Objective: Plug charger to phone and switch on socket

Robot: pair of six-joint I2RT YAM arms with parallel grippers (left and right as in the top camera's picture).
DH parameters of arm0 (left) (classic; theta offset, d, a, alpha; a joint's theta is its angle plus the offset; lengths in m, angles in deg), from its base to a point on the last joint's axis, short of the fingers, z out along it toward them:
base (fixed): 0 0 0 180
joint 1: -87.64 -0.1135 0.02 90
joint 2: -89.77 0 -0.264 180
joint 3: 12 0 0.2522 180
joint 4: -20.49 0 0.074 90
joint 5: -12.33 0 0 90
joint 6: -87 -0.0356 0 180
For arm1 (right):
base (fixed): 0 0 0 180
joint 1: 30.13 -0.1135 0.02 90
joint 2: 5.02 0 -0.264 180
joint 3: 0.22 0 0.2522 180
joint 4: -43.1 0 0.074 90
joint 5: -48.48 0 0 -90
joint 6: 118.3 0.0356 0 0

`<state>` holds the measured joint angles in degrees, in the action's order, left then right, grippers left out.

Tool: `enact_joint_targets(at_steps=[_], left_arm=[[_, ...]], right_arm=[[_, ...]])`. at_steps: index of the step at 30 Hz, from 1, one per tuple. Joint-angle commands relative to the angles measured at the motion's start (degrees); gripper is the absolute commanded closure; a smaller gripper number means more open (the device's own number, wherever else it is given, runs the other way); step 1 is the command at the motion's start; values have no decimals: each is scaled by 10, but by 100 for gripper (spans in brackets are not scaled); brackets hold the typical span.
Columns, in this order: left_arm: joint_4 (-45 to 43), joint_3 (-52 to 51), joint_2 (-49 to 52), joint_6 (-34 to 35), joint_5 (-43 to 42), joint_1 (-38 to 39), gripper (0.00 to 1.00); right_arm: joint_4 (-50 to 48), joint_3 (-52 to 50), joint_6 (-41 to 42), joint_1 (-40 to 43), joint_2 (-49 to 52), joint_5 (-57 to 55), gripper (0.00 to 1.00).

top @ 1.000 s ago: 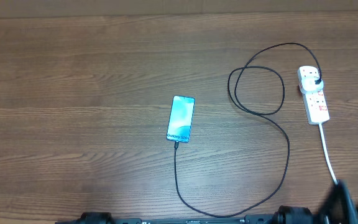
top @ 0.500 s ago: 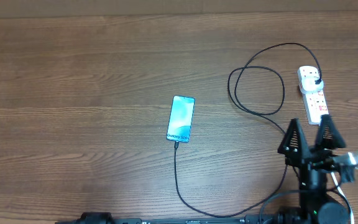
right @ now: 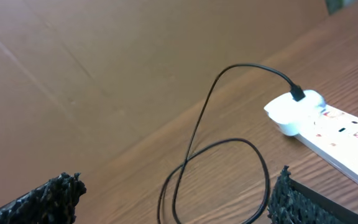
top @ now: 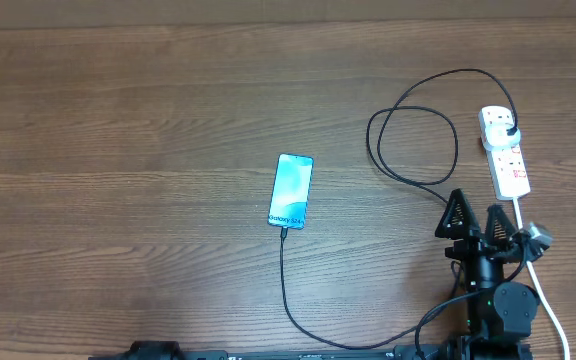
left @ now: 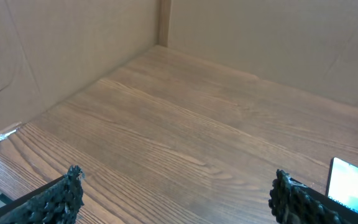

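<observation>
Brown wooden desk (top: 118,120): right arm pokes up from lower right, end effector (top: 477,208) spread wide and empty, white reddish-switched power strip (top: 506,155) just above it, not touching.

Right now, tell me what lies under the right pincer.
The black charger cable runs beneath the open right pincer, and the white cord of the power strip passes under its wrist. The covered stretches of both are hidden.
</observation>
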<state>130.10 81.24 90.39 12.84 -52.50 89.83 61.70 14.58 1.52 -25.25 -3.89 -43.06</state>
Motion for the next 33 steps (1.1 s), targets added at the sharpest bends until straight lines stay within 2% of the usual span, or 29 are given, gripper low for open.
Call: enact_joint_targets(at_steps=[1, 8, 18, 26, 33], left_arm=[[-1, 0, -3, -13, 10, -3, 0], [9, 0, -3, -22, 61, -3, 0], [-7, -3, -3, -4, 40, -3, 0], [-159, -31, -3, 46, -66, -3, 0], [-303, -169, -3, 46, -122, -3, 0]], right_arm=[[-2, -6, -5, 2, 3, -14, 0], [-3, -6, -5, 2, 3, -14, 0], [-2, -6, -5, 2, 3, -14, 0], [-3, -6, -5, 2, 3, -14, 0], [-2, -6, -5, 2, 3, -14, 0]])
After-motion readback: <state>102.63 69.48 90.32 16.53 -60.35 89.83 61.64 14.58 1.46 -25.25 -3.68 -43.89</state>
